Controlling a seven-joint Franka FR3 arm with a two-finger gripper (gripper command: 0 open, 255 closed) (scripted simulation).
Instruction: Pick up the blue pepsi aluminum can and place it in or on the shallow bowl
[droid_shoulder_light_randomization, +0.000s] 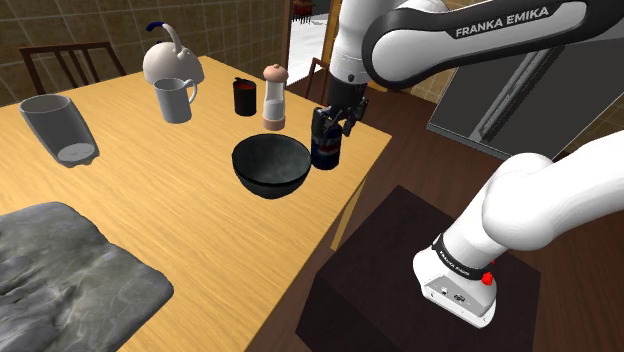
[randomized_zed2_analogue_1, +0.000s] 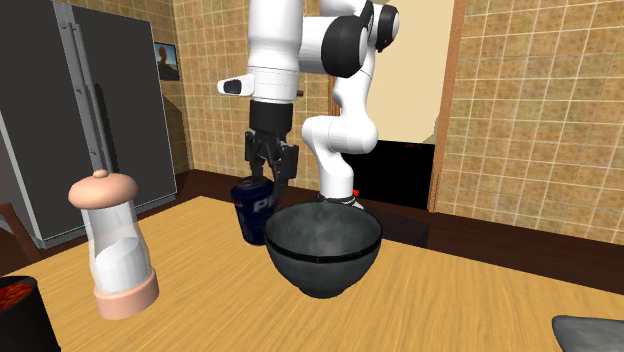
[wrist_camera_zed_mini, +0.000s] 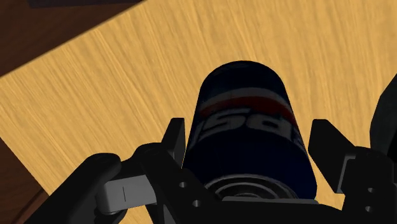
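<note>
The all-black two-finger hand (droid_shoulder_light_randomization: 333, 122) hangs straight down over the dark blue Pepsi can with its red-and-white band (droid_shoulder_light_randomization: 325, 152). The can stands on the light wooden counter (droid_shoulder_light_randomization: 180, 190) close to the counter's edge, on the side nearest the arm.

In the wrist view the can (wrist_camera_zed_mini: 245, 127) sits between the two black fingers (wrist_camera_zed_mini: 177, 137), which reach down past its top rim on either side. The hand (wrist_camera_zed_mini: 249, 130) is spread only a little wider than the can. A thin strip of wood shows between the can and one finger, and the other finger lies very close against it, so the hand brackets the can but is not clamped on it.

The shallow black bowl (droid_shoulder_light_randomization: 270, 165) rests on the counter just beside the can. From the second exterior view the bowl (randomized_zed2_analogue_1: 322, 250) stands in front and covers the can's (randomized_zed2_analogue_1: 250, 208) lower corner, with the hand (randomized_zed2_analogue_1: 272, 170) above. A pink-capped clear grinder (randomized_zed2_analogue_1: 115, 250) stands apart, toward that view's left.
</note>
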